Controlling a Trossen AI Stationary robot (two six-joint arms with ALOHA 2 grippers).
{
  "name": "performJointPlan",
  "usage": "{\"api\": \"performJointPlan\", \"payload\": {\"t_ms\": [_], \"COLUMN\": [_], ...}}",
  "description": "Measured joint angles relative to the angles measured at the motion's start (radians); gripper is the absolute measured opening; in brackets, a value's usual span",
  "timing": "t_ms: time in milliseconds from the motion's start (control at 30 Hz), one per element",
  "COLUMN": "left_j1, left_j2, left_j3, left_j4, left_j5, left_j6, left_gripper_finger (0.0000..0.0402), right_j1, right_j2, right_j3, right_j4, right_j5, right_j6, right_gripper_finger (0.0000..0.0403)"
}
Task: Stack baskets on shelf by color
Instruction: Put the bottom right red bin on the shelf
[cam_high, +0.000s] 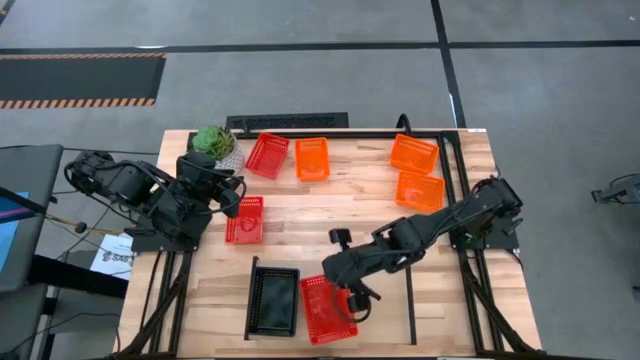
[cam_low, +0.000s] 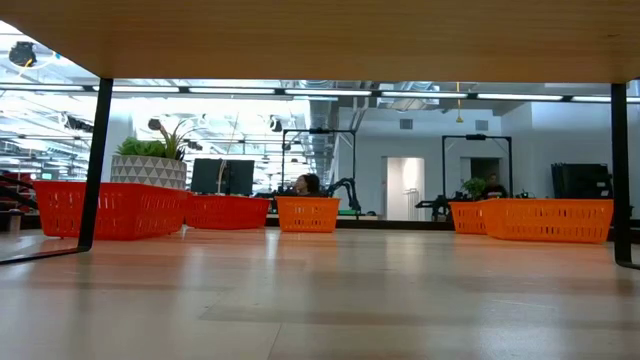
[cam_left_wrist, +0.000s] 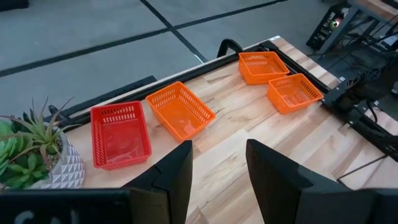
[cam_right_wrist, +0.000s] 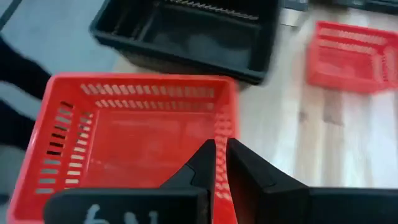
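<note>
My right gripper (cam_high: 352, 297) (cam_right_wrist: 221, 152) is shut on a red basket (cam_high: 328, 308) (cam_right_wrist: 134, 140) that sits on the shelf (cam_high: 385, 322) beside the black basket (cam_high: 273, 300) (cam_right_wrist: 193, 34). My left gripper (cam_high: 238, 198) (cam_left_wrist: 217, 168) is open and hovers by another red basket (cam_high: 245, 220) resting on the table. A third red basket (cam_high: 267, 155) (cam_left_wrist: 121, 134) and three orange baskets (cam_high: 312, 158) (cam_high: 414, 153) (cam_high: 420, 190) stand along the far side. In the low view the shelf plank (cam_low: 320, 40) spans the top and neither gripper shows. My right gripper pinches the rim of the far short wall (cam_right_wrist: 227, 124) of the red basket, with one finger (cam_right_wrist: 199, 165) inside the basket and the other outside. The fingers come from above, slanting in from the table's right. Whether the basket is lifted off the shelf cannot be told.
A potted green plant (cam_high: 215, 143) (cam_left_wrist: 31, 155) stands at the far left corner next to the red basket. A thin black rail (cam_high: 411, 305) bounds the shelf on the right. Bare wood (cam_high: 330, 205) lies in the table's middle between the two arms.
</note>
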Motion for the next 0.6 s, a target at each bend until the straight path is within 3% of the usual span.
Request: {"api": "performJointPlan", "payload": {"t_ms": [600], "left_j1": [0.000], "left_j2": [0.001], "left_j3": [0.000], "left_j4": [0.000], "left_j5": [-0.001], "left_j6": [-0.019], "left_gripper_finger": [0.0138], "right_j1": [-0.011], "right_j2": [0.027], "right_j3": [-0.003], "right_j4": [-0.020], "right_j5": [-0.010], "right_j6": [-0.072], "right_gripper_finger": [0.0059]}}
